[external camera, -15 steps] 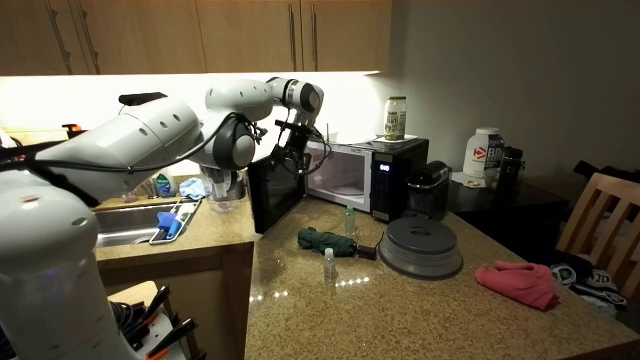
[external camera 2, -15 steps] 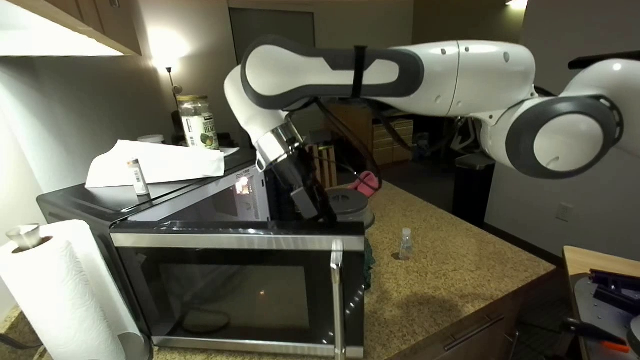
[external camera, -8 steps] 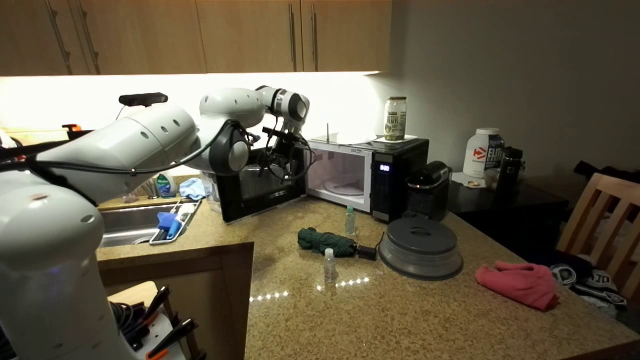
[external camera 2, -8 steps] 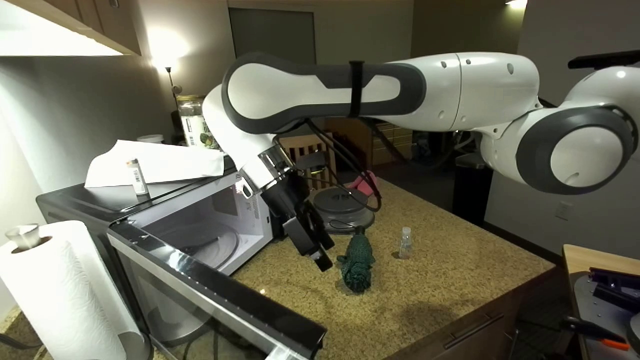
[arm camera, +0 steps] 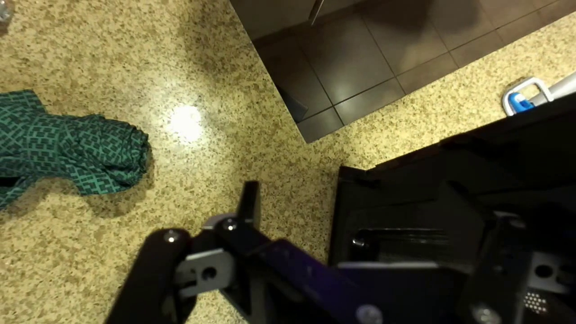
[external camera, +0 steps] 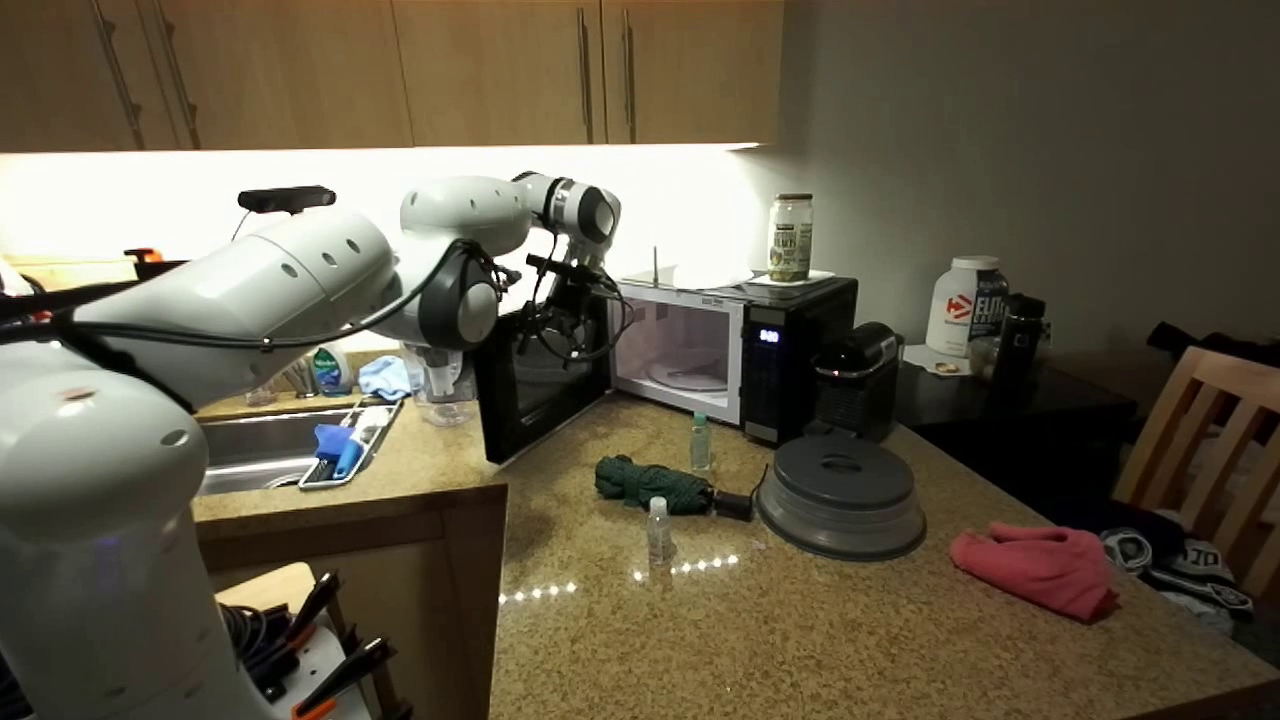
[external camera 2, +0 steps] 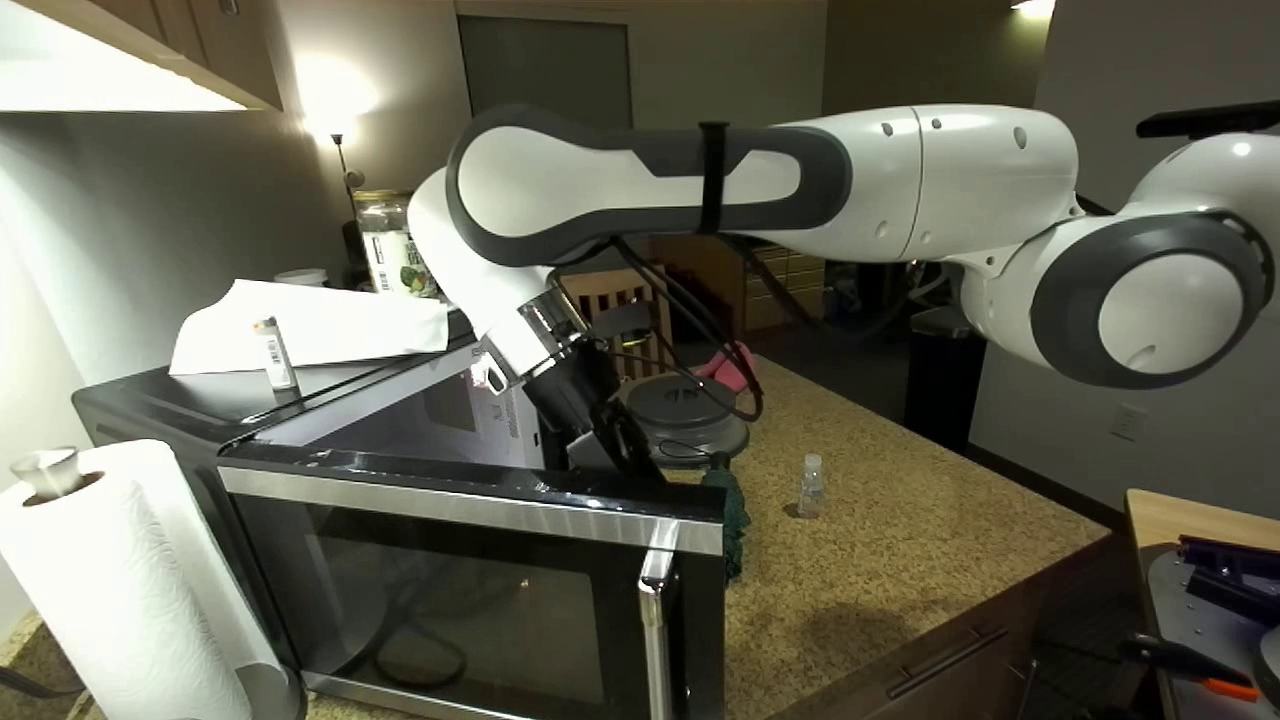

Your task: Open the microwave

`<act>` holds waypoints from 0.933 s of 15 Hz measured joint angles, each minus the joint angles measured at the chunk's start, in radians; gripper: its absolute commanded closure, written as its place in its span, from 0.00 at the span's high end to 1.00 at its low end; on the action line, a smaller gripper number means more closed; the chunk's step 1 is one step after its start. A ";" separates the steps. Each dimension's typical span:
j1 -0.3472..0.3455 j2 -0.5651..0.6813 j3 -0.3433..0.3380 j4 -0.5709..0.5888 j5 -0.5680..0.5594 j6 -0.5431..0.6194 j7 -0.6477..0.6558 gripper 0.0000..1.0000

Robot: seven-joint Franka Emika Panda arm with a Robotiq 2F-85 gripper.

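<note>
The black microwave (external camera: 770, 375) stands on the counter with its lit, light interior (external camera: 680, 345) exposed. Its dark glass door (external camera 2: 470, 600) is swung well out from the front, and the silver handle (external camera 2: 655, 620) is on the outer face. My gripper (arm camera: 353, 191) is on the inner side of that door, apart from the handle. In an exterior view the door's top edge hides the fingertips. Whether they touch the door I cannot tell. The wrist view shows the fingers (arm camera: 249, 204) spread wide, nothing held, with the dark door behind and to the right.
Near the door lie a green patterned bundle (external camera: 655, 485) and two small bottles, one clear (external camera: 659, 535) and one green-capped (external camera: 700, 445). Beyond are a grey dome (external camera: 840, 490) and a coffee maker (external camera: 855, 375). A paper towel roll (external camera 2: 120, 590) flanks the microwave; a jar (external camera: 790, 240) tops it.
Over the second the arm has lowered and shifted toward the sink. The door swung wider by half a second ago, then came partway back toward the gripper; the arm has barely moved since.
</note>
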 measured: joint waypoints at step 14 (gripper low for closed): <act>-0.012 -0.018 -0.061 0.025 -0.013 0.131 0.061 1.00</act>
